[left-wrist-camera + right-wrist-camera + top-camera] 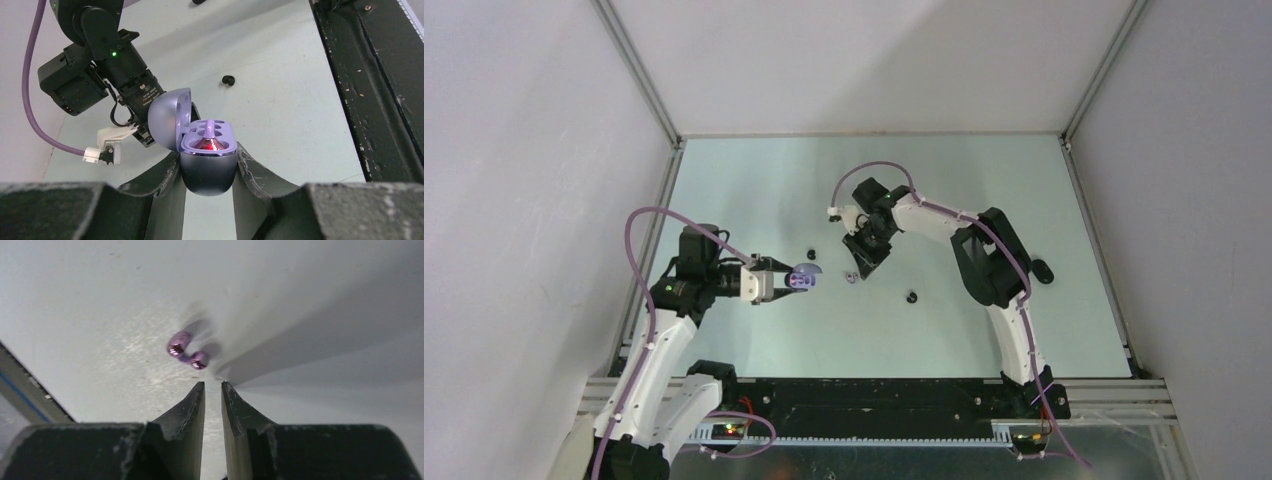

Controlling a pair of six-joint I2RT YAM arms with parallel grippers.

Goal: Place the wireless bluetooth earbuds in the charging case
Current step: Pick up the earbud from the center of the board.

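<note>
My left gripper (796, 281) (207, 151) is shut on the purple charging case (803, 278) (207, 172), held above the table with its lid (167, 117) open. Something glossy glows red in the case's near socket (214, 145). A glossy purple earbud (851, 277) (187, 351) lies on the table, showing two shiny lobes. My right gripper (862, 266) (213, 384) hangs just short of it, jaws a narrow gap apart with nothing between them. Two black earbuds lie loose on the table, one (811, 254) behind the case and one (912, 297) (228, 80) to the right.
The right arm's wrist (100, 65) fills the upper left of the left wrist view. A small dark object (1041, 270) lies beside the right arm's elbow. White walls with aluminium rails (639, 85) enclose the table, and a black base rail (874, 400) runs along its near edge.
</note>
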